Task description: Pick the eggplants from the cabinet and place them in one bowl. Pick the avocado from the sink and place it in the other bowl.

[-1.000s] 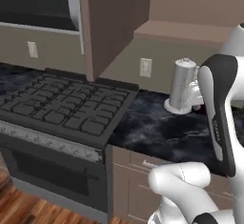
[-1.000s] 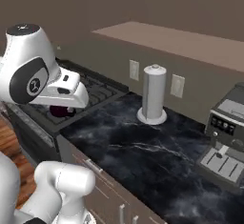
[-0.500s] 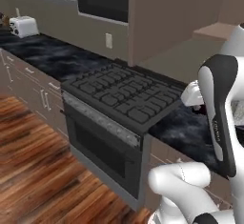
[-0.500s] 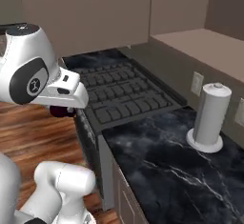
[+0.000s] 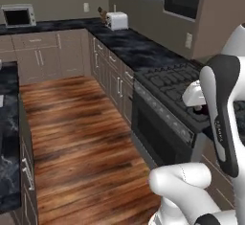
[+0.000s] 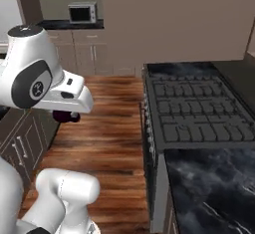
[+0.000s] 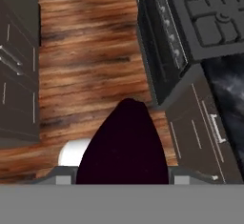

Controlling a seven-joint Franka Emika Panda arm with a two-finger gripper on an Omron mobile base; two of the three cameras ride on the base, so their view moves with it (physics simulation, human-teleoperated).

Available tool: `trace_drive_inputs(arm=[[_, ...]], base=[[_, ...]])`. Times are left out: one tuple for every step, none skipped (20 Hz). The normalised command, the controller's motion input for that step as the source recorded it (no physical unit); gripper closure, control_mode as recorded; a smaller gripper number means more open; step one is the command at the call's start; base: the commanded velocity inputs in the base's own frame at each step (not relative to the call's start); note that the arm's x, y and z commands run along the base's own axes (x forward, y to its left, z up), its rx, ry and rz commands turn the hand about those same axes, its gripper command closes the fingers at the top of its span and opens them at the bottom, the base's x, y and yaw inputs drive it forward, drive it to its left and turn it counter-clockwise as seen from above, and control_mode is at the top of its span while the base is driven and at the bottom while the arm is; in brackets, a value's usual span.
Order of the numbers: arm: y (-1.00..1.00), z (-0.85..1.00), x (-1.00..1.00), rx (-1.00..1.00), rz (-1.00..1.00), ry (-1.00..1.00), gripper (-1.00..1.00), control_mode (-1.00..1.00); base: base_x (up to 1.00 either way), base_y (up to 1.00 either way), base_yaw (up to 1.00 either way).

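From my seat, going left to right: the dark cabinets sit left over the wooden floor point(image 7: 90, 70), the stove point(image 6: 199, 108) right, with the dark marble worktop point(image 6: 214, 188) beyond it. The tool point(image 7: 123, 170) is partly closed around an eggplant point(image 7: 125, 147), which lies right between its tips, long axis pointing straight out away from the hand, narrow end forward. In the right base view the same dark purple shape point(image 6: 64, 116) hangs under the hand, above the floor. I see no bowl yet, so I judge this a carrying stage; the drop-off lies elsewhere.
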Motion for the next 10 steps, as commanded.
trace_drive_inputs(arm=[[0.0, 0.0, 0.0, 0.0, 0.0, 0.0, 1.0, 1.0], [0.0, 0.0, 0.0, 0.0, 0.0, 0.0, 1.0, 1.0], [0.0, 0.0, 0.0, 0.0, 0.0, 0.0, 1.0, 1.0], [0.0, 0.0, 0.0, 0.0, 0.0, 0.0, 1.0, 1.0], [0.0, 0.0, 0.0, 0.0, 0.0, 0.0, 1.0, 1.0], [0.0, 0.0, 0.0, 0.0, 0.0, 0.0, 1.0, 1.0], [0.0, 0.0, 0.0, 0.0, 0.0, 0.0, 1.0, 1.0], [0.0, 0.0, 0.0, 0.0, 0.0, 0.0, 1.0, 1.0], [0.0, 0.0, 0.0, 0.0, 0.0, 0.0, 1.0, 1.0], [0.0, 0.0, 0.0, 0.0, 0.0, 0.0, 1.0, 1.0]], base=[[-0.01, 0.77, 0.57], [0.0, 0.88, 0.5], [0.0, 1.0, 0.39], [0.05, 0.99, 0.3], [0.17, 0.96, 0.21], [0.43, 0.84, 0.11], [0.52, 0.45, 0.0], [0.56, 0.16, 0.0], [0.72, 0.0, -0.01], [0.96, 0.0, -0.01]])
